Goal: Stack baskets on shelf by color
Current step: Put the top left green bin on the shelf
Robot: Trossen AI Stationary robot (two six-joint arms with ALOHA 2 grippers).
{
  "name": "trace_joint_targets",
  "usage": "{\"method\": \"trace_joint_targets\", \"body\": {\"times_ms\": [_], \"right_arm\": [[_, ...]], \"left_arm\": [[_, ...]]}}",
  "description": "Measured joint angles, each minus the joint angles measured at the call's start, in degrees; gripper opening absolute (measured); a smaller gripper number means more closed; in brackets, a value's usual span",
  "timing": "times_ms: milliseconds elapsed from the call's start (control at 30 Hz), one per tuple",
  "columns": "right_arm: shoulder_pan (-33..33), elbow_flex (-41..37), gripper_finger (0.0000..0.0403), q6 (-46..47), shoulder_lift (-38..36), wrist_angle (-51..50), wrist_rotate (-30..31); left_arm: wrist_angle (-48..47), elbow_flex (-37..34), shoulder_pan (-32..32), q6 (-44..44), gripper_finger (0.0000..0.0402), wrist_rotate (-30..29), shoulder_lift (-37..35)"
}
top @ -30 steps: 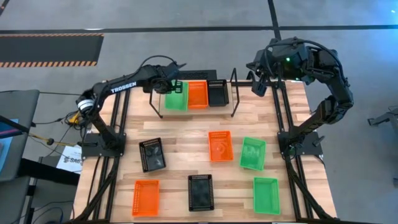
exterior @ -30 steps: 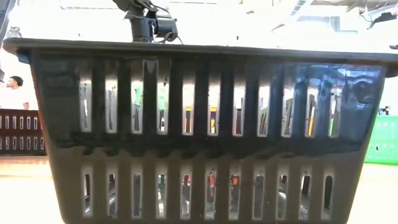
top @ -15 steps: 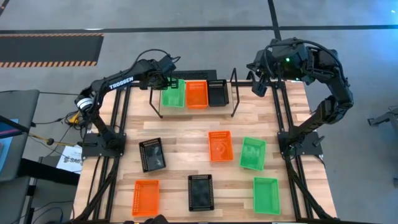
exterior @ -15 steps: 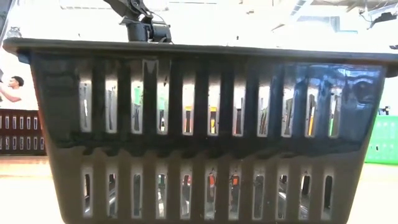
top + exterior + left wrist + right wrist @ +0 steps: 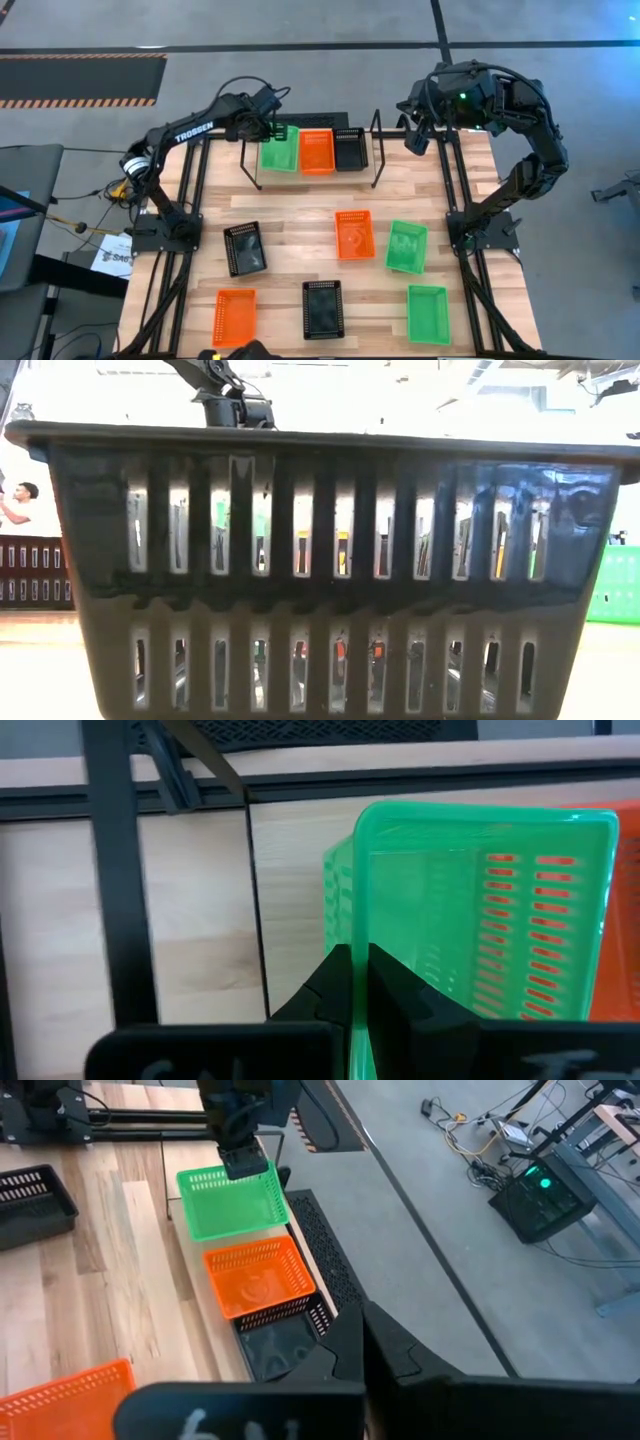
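- At the shelf [image 5: 311,121], we are gripping the green basket's [image 5: 279,152] rim with our left gripper [image 5: 272,128], fingers pinched together on it; since a second ago it has shifted sideways.
- Beside it, the orange basket [image 5: 317,150] and the black basket [image 5: 349,148] are sitting empty.
- Our right gripper [image 5: 413,135] is waiting, fingers together, well apart.

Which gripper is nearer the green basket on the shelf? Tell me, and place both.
Left. The left gripper is at the green basket, its fingers closed on the rim at the shelf's left end. The right gripper hangs past the shelf's far right end, well clear.
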Motion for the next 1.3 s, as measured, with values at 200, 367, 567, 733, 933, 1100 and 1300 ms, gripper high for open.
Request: {"method": "trace_joint_targets", "body": {"times_ms": [200,367,567,733,933,1100,1300], "right_arm": [[-0.01,0.0,0.0006,0.58,0.0,0.0,0.01],[0.0,0.01,0.0006,0.58,0.0,0.0,0.01],[-0.01,0.0,0.0006,0.58,0.0,-0.02,0.02],[-0.01,-0.01,0.0006,0.54,0.0,-0.02,0.02],[0.0,0.01,0.0006,0.52,0.0,-0.02,0.02],[0.0,-0.01,0.0006,0.32,0.0,-0.02,0.02],[-0.01,0.01,0.0006,0.34,0.0,-0.04,0.02]], "left_arm": [[0.0,0.0,0.43,0.05,0.0,0.14,-0.02],[0.01,0.0,0.4,0.59,0.0,0.29,-0.02],[0.02,0.0,0.42,0.67,0.0,0.63,-0.02],[0.17,0.0,0.34,0.67,0.0,0.64,-0.02],[0.18,0.0,-0.06,0.37,0.0,-0.97,-0.02],[0.55,0.0,-0.45,0.17,0.0,-1.85,-0.02],[1.09,0.0,-0.41,-0.14,0.0,-0.55,-0.02]]}}
